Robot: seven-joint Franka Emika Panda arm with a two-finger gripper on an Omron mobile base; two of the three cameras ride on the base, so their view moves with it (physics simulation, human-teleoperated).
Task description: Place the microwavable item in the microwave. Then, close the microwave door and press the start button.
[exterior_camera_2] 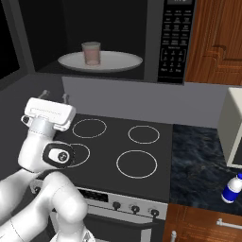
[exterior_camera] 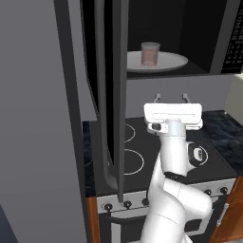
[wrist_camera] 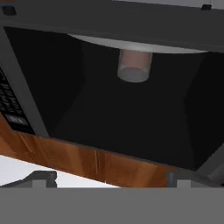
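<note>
The gripper (exterior_camera: 170,98) stands with its fingers spread wide and nothing between them, in open air over the stove (exterior_camera_2: 137,160) below the microwave (exterior_camera_2: 156,42), while the glass tumbler (exterior_camera_2: 91,53) sits upright on the white turntable plate (exterior_camera_2: 120,61), the microwave door (exterior_camera: 111,90) swung open.

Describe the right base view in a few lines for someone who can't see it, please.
A small clear glass tumbler with pinkish-brown contents stands on the white round turntable plate inside the open dark microwave. Below it, over the black stovetop, the white robot arm's gripper is open and empty. A small white bottle with blue cap is at the right.
</note>
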